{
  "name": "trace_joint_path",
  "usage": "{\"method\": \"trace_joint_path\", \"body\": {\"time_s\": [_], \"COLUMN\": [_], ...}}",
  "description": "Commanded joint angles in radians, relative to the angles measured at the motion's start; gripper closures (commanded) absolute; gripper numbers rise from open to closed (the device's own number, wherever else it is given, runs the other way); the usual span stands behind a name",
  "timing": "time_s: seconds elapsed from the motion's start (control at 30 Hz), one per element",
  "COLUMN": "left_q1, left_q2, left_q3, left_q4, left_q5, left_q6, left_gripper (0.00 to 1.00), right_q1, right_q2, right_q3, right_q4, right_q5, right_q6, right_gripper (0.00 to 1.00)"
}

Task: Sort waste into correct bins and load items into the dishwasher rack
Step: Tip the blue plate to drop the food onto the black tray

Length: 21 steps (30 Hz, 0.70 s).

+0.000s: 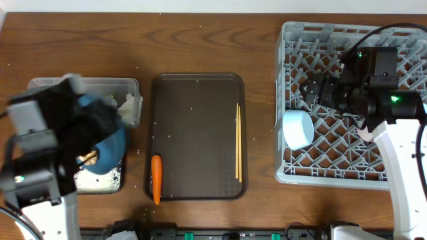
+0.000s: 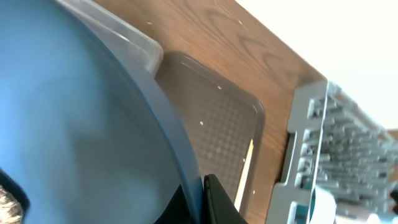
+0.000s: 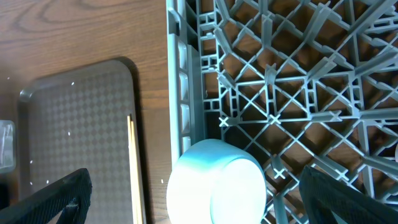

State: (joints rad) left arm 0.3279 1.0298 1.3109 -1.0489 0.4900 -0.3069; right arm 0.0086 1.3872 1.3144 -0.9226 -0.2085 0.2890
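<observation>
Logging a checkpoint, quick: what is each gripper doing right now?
Left gripper: shut on the blue plate.
Right gripper: open, empty, over the dishwasher rack.

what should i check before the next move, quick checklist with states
1. Left end effector grips the blue plate: ok, rim pinched.
2. Plate over the bins: ok, above the black tray and clear tub.
3. Plate scraped clean: cannot tell, the arm hides its face.
4. Right end effector open: ok, fingers wide apart, not gripping the light-blue cup.
5. Cup in the dishwasher rack: ok, by its left wall.
6. Carrot and chopsticks sorted: not ok, both on the brown tray.
</observation>
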Motion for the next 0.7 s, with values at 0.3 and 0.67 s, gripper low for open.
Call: {"method": "trace_joint_path", "body": {"time_s": [0.3,0.67], "left_q1": [0.688,0.853], "left_q2": [0.019,0.019], "left_q3": [-0.369,-0.433], "left_q4": [0.082,0.080], "left_q5": [0.815,1.082], "left_q6": [0.452,0.671], "left_gripper": [0.94,0.94], "right_q1": [-0.015,-0.015], "right_q2": [0.000,0.000], "right_q3": [0.010,0.010], "right_q4": [-0.005,-0.003], "right_q5": [-0.002,-0.002], "right_q6": [0.029,0.033], "right_gripper": [0.01,0.01]}}
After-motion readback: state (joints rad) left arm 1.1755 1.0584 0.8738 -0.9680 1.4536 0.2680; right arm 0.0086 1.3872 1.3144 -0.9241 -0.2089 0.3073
